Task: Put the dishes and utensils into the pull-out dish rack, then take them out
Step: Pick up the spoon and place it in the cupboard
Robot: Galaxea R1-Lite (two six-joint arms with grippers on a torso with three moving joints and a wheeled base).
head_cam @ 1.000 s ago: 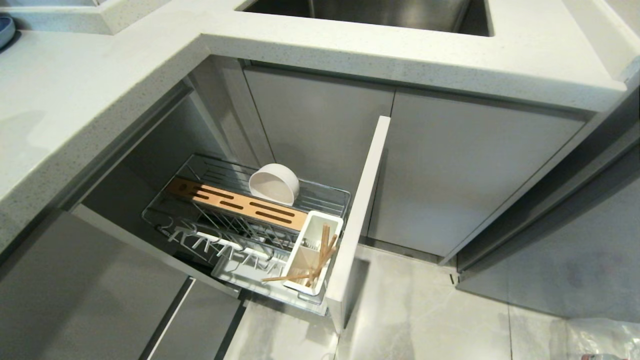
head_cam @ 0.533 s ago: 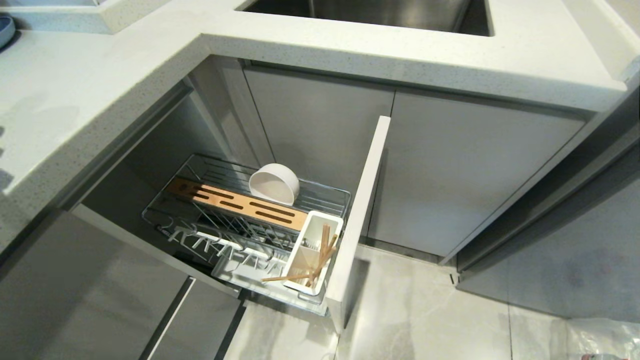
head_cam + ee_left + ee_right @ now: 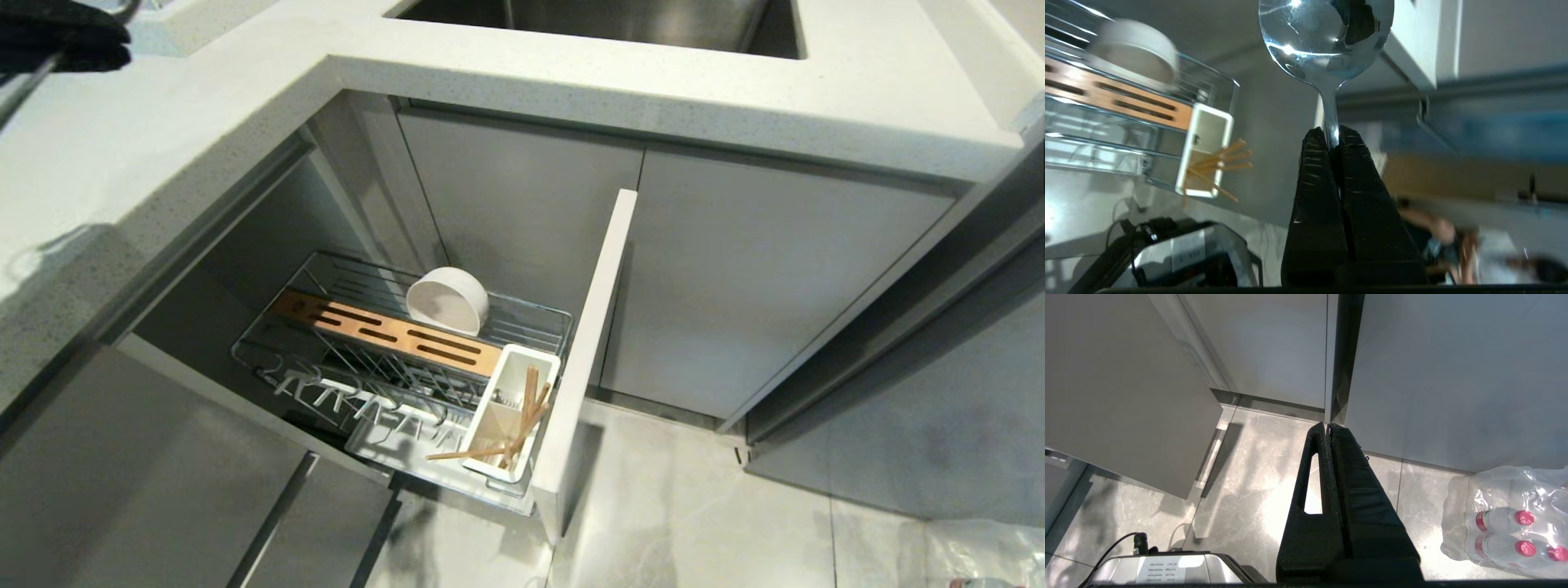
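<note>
My left gripper (image 3: 1332,132) is shut on the thin handle of a shiny metal spoon (image 3: 1327,41), whose bowl sticks out past the fingertips. In the head view that gripper (image 3: 65,41) shows as a black shape over the counter's far left corner, well above the rack. The pull-out dish rack (image 3: 326,359) stands open below the counter. An off-white bowl (image 3: 447,300) leans on its side behind the bamboo strip (image 3: 384,331). Wooden chopsticks (image 3: 510,433) stand in the white utensil cup (image 3: 500,384). My right gripper (image 3: 1327,425) is shut and empty, parked above the floor.
The pale countertop (image 3: 163,147) overhangs the rack, with a steel sink (image 3: 604,20) behind. The rack's white cabinet front (image 3: 588,359) juts out on the right. A pack of water bottles (image 3: 1506,522) lies on the floor. A person (image 3: 1437,232) shows blurred in the left wrist view.
My left gripper has swung into the head view at the top left, and its shadow has slid across the counter. The rack, bowl and chopsticks have not moved.
</note>
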